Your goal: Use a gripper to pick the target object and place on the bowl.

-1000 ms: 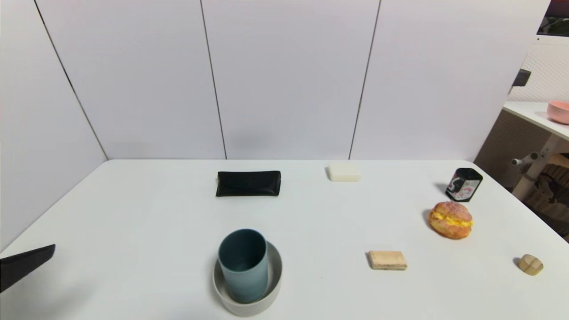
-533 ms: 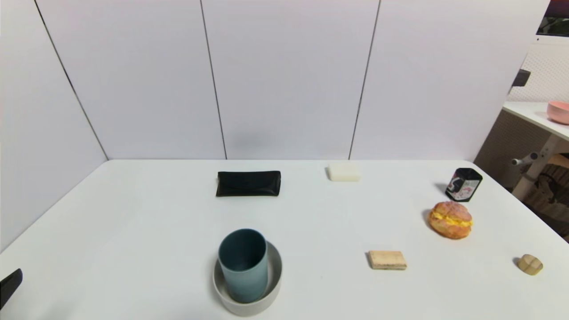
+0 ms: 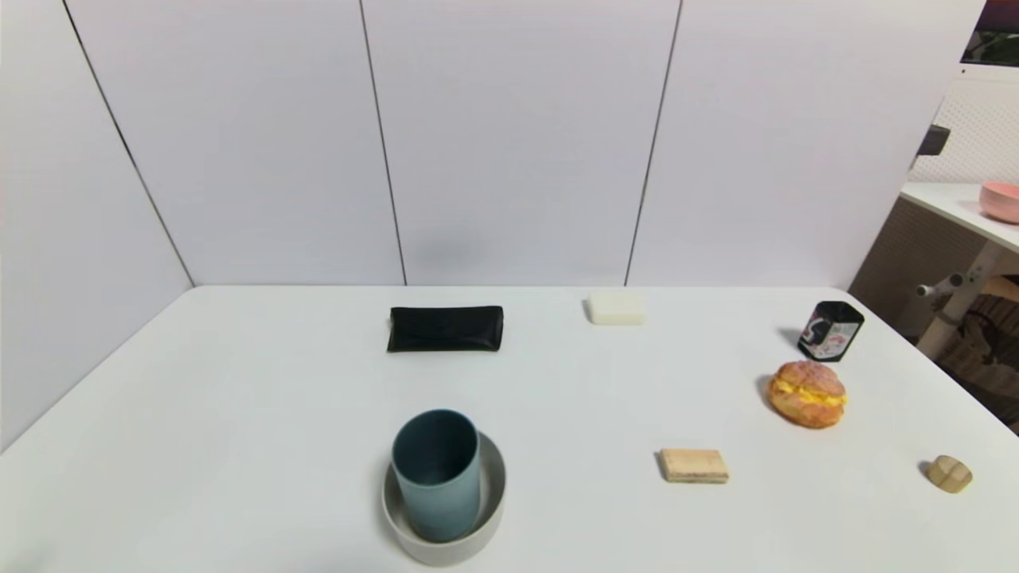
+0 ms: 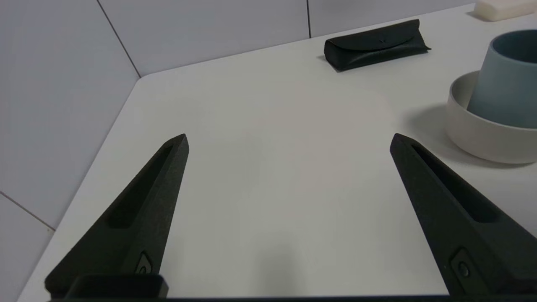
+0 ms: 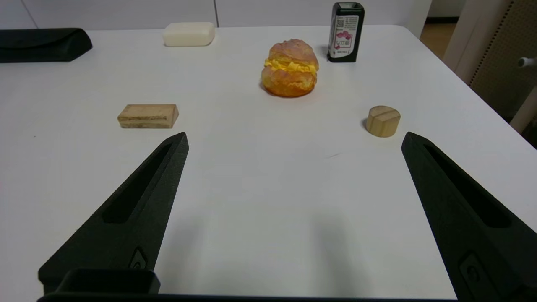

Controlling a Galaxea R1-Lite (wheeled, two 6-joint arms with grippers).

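The pale blue-grey tumbler (image 3: 436, 475) stands upright inside the low grey-beige bowl (image 3: 492, 509) near the table's front, left of centre. Both also show in the left wrist view, tumbler (image 4: 507, 88) in bowl (image 4: 474, 134). My left gripper (image 4: 288, 140) is open and empty over bare table at the front left, well clear of the bowl. My right gripper (image 5: 293, 140) is open and empty over the table's front right. Neither gripper shows in the head view.
A black glasses case (image 3: 445, 328), a white soap bar (image 3: 615, 308), a black printed tin (image 3: 830, 330), a cream puff (image 3: 807, 392), a wafer block (image 3: 694, 465) and a small wooden round (image 3: 950, 473) lie on the white table. A pink bowl (image 3: 1000, 199) sits on a far shelf.
My left gripper has pulled back to the front left and left the head view. The tumbler and bowl have not moved.
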